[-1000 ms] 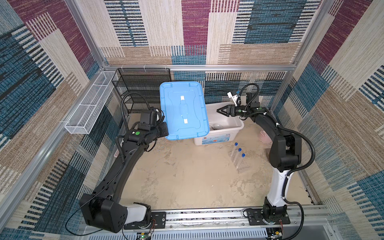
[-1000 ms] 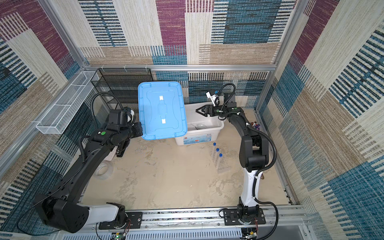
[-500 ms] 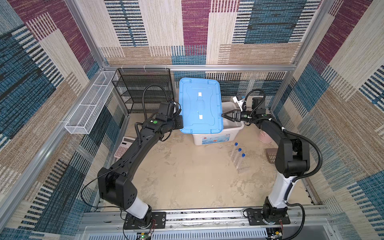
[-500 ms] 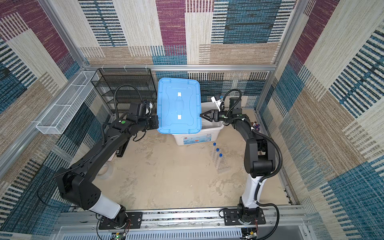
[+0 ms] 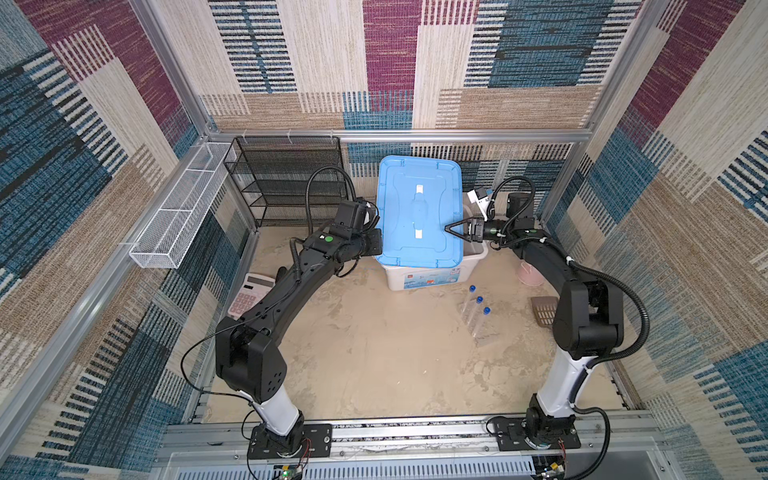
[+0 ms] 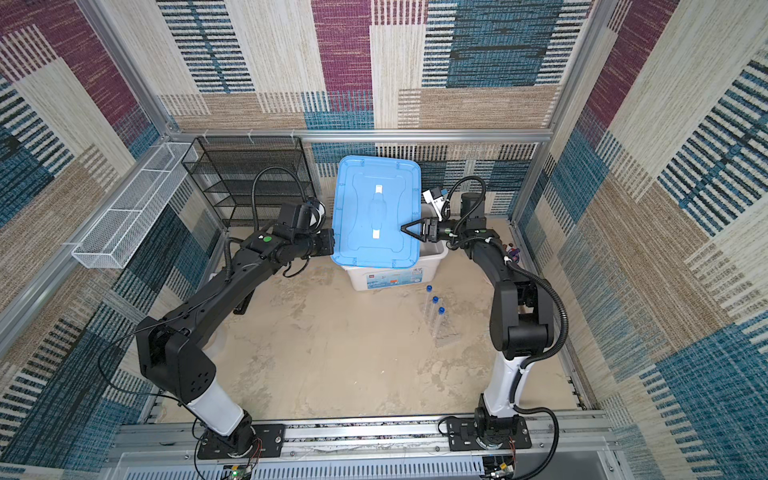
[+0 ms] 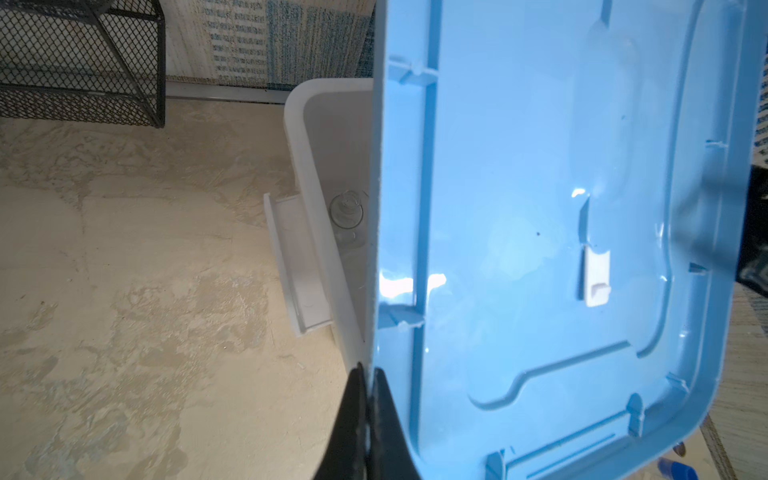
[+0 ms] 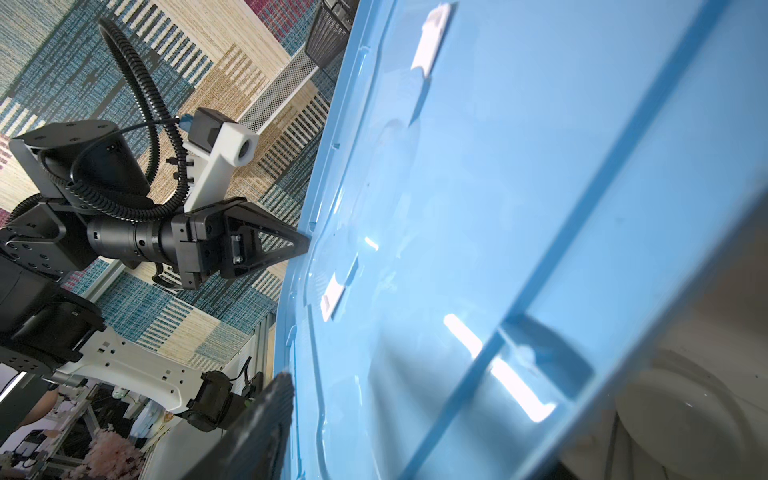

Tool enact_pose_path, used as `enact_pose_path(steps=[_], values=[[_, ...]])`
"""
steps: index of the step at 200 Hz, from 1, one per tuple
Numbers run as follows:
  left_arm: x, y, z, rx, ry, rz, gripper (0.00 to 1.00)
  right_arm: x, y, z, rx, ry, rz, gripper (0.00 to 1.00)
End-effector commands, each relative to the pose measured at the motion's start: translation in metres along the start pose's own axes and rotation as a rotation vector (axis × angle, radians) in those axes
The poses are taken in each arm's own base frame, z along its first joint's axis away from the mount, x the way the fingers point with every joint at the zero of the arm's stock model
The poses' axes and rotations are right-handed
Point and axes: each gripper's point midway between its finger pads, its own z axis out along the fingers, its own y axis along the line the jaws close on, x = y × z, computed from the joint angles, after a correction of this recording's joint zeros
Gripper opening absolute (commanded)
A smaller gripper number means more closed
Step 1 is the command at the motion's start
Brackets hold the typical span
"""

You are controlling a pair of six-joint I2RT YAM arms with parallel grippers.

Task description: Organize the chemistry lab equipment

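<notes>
Step, my guess: putting lid [image 5: 417, 216] on bin [image 5: 432, 276]. My left pincer [image 7: 369, 372] pinched lid's left rim, lid not seated. My right pincer [image 5: 451, 228] at right rim, grip unclear. Next: level lid, seat squarely. Three tubes [image 5: 478, 309] lay in front of bin's right end. Bin contents mostly hidden; flask [image 7: 347, 212] glimpsed.

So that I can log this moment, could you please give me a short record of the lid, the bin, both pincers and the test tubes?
Blue lid: raised over the white bin, not seated
Left pincer: shut on the lid's edge
Right pincer: at the opposite edge, grip unclear
Test tubes: three, lying on the table in front of the bin's right end
Inside bin: clear glassware, partly hidden
</notes>
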Motion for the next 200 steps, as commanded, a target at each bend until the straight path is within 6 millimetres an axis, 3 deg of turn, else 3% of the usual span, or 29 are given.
enact_pose_path(steps=[1, 22, 79, 122, 133, 158, 196, 200], values=[[-0.016, -0.013, 0.0, 0.051, -0.056, -0.013, 0.0, -0.007, 0.007, -0.002, -0.008, -0.016, -0.024, 0.57], [-0.014, -0.011, 0.004, 0.046, -0.054, -0.014, 0.0, -0.007, 0.008, -0.005, -0.003, -0.019, -0.02, 0.44], [-0.01, -0.013, 0.021, 0.059, -0.024, -0.022, 0.0, -0.011, 0.007, -0.007, 0.016, -0.026, 0.004, 0.27], [-0.007, -0.014, 0.026, 0.062, -0.009, -0.024, 0.09, -0.023, 0.013, -0.012, 0.043, -0.049, 0.01, 0.18], [-0.008, -0.015, 0.023, 0.067, -0.015, -0.02, 0.16, -0.028, 0.017, -0.013, 0.048, -0.058, 0.004, 0.17], [-0.013, -0.01, 0.01, 0.043, -0.047, -0.01, 0.47, -0.041, 0.03, -0.019, 0.058, -0.082, -0.013, 0.15], [-0.022, 0.002, -0.018, -0.017, -0.127, 0.023, 0.71, -0.06, 0.047, -0.027, 0.101, -0.116, -0.056, 0.15], [-0.023, 0.003, -0.02, -0.022, -0.133, 0.027, 0.72, -0.07, 0.053, -0.029, 0.111, -0.131, -0.085, 0.15]])
